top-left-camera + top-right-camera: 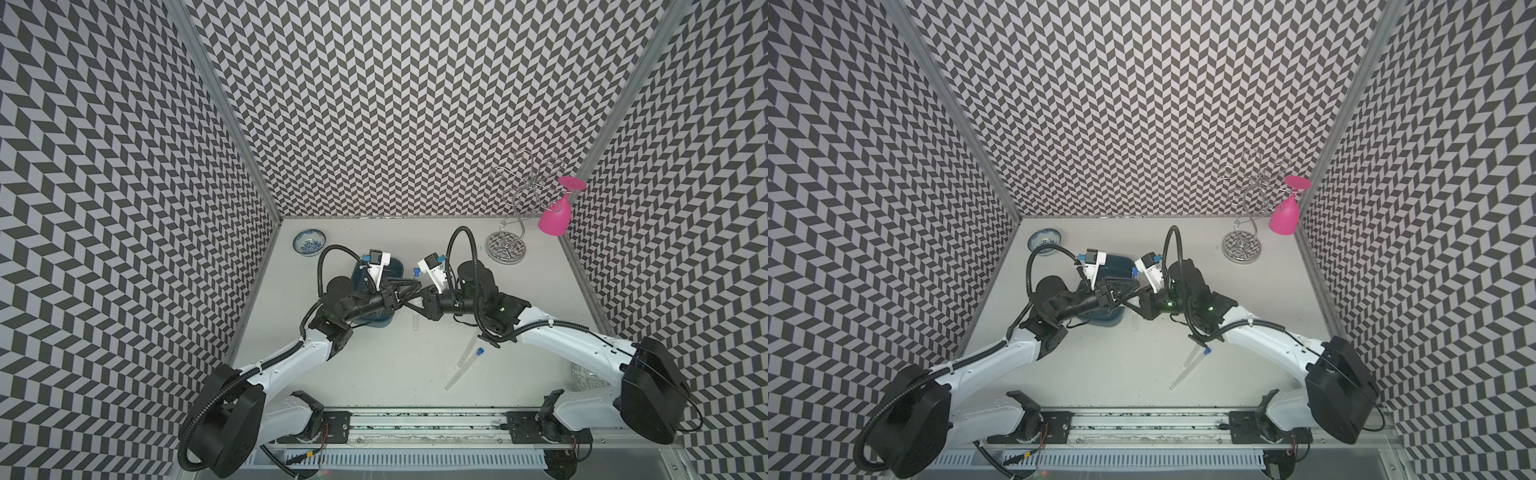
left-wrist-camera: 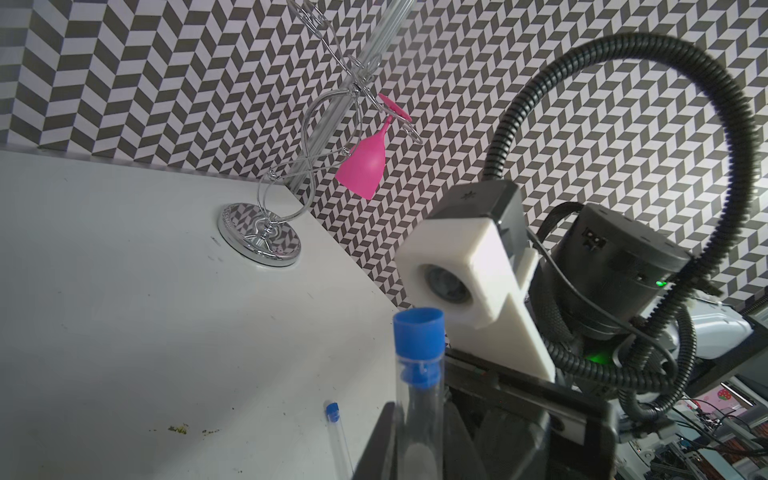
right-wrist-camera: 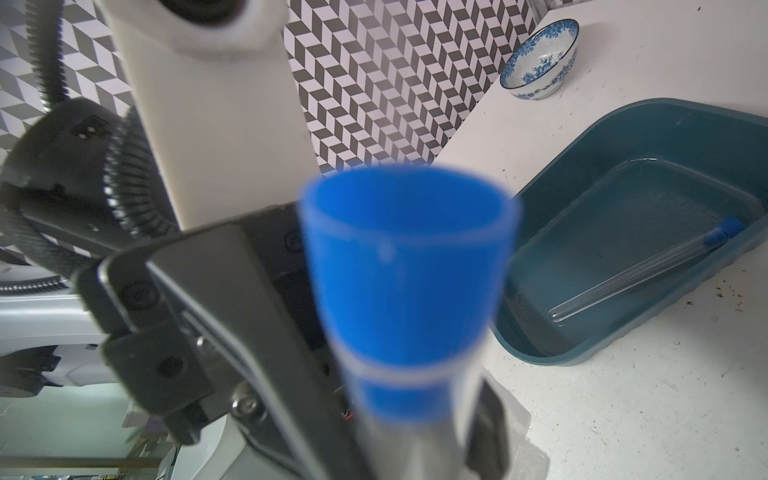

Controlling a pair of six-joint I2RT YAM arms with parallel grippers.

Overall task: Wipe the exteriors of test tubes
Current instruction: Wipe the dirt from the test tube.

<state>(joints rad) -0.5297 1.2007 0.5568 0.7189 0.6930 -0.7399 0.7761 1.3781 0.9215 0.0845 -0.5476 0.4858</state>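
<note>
This is a robot test cell in a lab. Chevron-papered walls box in a white counter. Two robot arms are bolted to a rail along the lower edge, and capped test tubes lie loose right of centre. Cable clutter fills the lower right corner of the left wrist view.

A: Entry, lighting: bright, even, diffuse from overhead; soft shadows on the white table in both top views.
B: Glare?
A: Small highlights on the chrome stand base.
B: Focus, distortion?
A: Top views sharp; patterned walls bow at edges. Right wrist view: near test tube heavily blurred, bowl beyond it sharp.
</note>
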